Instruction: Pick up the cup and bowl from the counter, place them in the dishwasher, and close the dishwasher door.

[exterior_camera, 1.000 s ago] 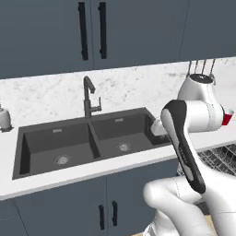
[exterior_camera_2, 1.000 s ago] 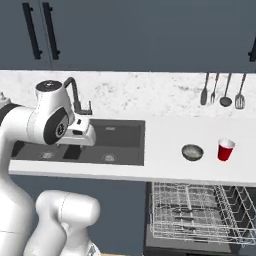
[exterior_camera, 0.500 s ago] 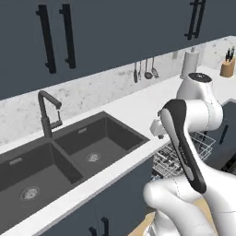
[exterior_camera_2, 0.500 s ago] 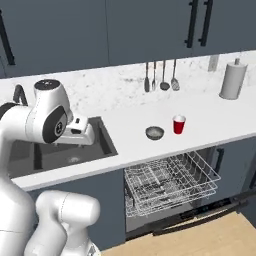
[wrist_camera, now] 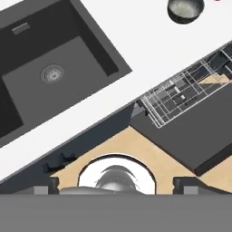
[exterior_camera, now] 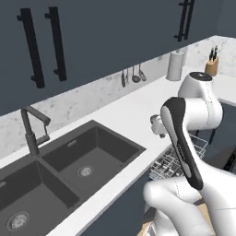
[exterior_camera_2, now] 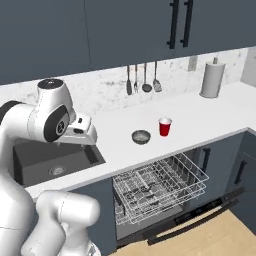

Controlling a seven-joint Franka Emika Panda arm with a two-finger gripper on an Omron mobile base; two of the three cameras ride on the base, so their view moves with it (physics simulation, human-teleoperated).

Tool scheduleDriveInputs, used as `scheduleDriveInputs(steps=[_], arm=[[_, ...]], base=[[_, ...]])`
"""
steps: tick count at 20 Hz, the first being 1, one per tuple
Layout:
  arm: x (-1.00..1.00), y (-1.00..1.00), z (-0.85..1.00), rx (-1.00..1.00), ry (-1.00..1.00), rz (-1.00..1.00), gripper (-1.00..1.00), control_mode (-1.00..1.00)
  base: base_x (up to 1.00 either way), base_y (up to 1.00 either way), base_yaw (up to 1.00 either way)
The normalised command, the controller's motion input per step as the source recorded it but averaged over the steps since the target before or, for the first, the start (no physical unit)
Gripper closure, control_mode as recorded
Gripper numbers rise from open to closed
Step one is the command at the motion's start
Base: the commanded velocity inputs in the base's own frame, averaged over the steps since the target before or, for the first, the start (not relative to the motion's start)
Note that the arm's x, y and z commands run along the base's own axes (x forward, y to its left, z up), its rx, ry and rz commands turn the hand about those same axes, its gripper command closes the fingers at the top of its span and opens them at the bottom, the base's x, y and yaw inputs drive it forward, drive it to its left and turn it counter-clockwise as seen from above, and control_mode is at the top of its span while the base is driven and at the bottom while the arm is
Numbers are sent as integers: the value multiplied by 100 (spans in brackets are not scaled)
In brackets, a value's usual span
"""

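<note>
**Cup and bowl sitting on the worktop, hand open and well off to the side**

I am seeing the cup (exterior_camera_2: 165, 126) standing upright on the white worktop (exterior_camera_2: 210, 117), with the bowl (exterior_camera_2: 141, 136) lying just beside it on the sink side, the two apart but near. In the hand view the bowl (wrist_camera: 185, 9) is showing at the top edge, its inside facing up.

Below them the dishwasher (exterior_camera_2: 160, 187) is standing open: its wire rack (exterior_camera_2: 161, 184) is pulled out under the worktop edge and the dishwasher door (exterior_camera_2: 197, 220) is lying folded down toward the wooden floor (exterior_camera_2: 215, 240). I am also catching the rack (wrist_camera: 181, 97) and the dark door panel (wrist_camera: 190, 136) from the hand camera.

Behind the cup and bowl, four utensils (exterior_camera_2: 145, 80) are hanging on the marble backsplash, and a paper towel roll (exterior_camera_2: 212, 79) is standing farther along toward the corner. A knife block (exterior_camera: 212, 65) is sitting beyond the roll in the left base view. The dark double sink (exterior_camera: 55, 179) with its black faucet (exterior_camera: 32, 131) is lying on the other side of the arm.

My hand (exterior_camera_2: 82, 132) is hovering above the floor in front of the worktop, its fingers (wrist_camera: 188, 185) spread wide apart and gripping nothing. The cup and bowl are lying well apart from it, and nothing is standing on the bare worktop between them.
</note>
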Motion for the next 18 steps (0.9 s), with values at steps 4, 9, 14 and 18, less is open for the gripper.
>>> scheduleDriveInputs(steps=[4, 9, 14, 18], arm=[[0, 0, 0, 0, 0, 0, -100, 100], [0, 0, 0, 0, 0, 0, -100, 100], [0, 0, 0, 0, 0, 0, -100, 100], [0, 0, 0, 0, 0, 0, -100, 100]], base=[[3, -31, -24], [7, 3, -54], [9, 37, -46], [0, 31, -22]])
